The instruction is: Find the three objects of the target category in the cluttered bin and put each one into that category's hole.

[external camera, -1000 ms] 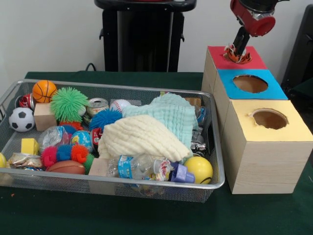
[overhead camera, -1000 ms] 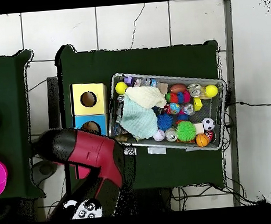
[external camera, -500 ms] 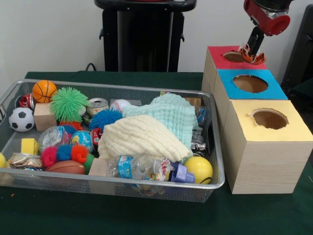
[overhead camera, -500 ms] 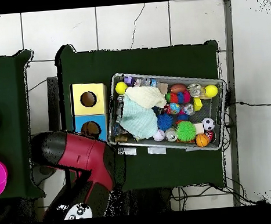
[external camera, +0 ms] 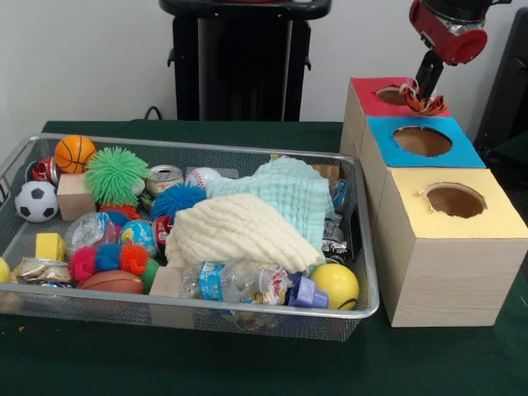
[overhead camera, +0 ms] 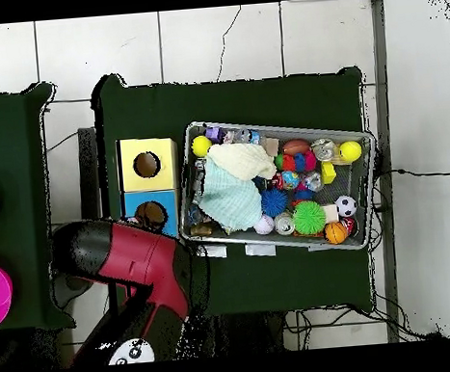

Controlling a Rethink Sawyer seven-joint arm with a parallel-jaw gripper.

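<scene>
The small orange, black and white striped toy hangs over the red-topped wooden box, at the right rim of its round hole, toward 3 o'clock from the hole's middle. The gripper is closed on this toy; it comes down from the red and black arm at the upper right of the front view. In the overhead view the arm covers the red box, so the toy is hidden there.

At 6 o'clock from the red box in the front view stand the blue-topped box and then the yellow-topped box, touching each other in one row, each with a round hole on top.

At 9 o'clock from the boxes lies the silver wire mesh bin on the dark green worktop. In the bin a pale yellow cloth lies partly on a light green cloth. Around them are a green spiky ball, an orange basketball toy, a black and white football toy, a blue spiky ball, a yellow ball, a crushed clear plastic bottle and a metal can.
</scene>
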